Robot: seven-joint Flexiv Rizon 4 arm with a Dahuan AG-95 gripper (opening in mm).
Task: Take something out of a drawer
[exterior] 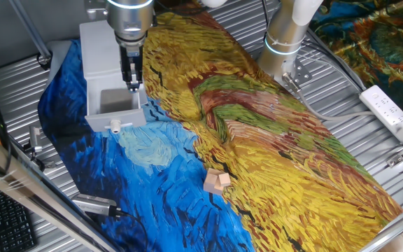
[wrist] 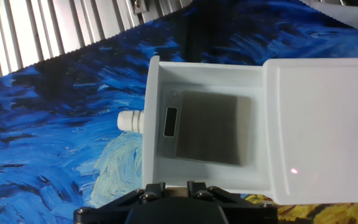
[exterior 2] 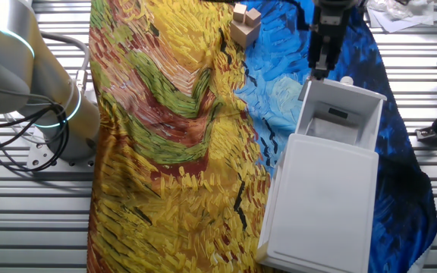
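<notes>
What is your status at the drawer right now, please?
Gripper above drawer's side wall, state unclear. Drawer open; flat grey item inside. Nothing blocking.

We are looking at the gripper [exterior: 133, 85] hanging over the right edge of the open drawer [exterior: 115, 110], which is sticking out of the white unit [exterior: 102, 47] with its knob [exterior: 116, 127] facing us. A painted cloth [exterior: 271, 161], blue and yellow, is covering the table [exterior: 369, 126]. Wooden blocks [exterior: 216, 182] are lying well apart from the drawer, and a power strip [exterior: 392, 112] is resting at right.
</notes>
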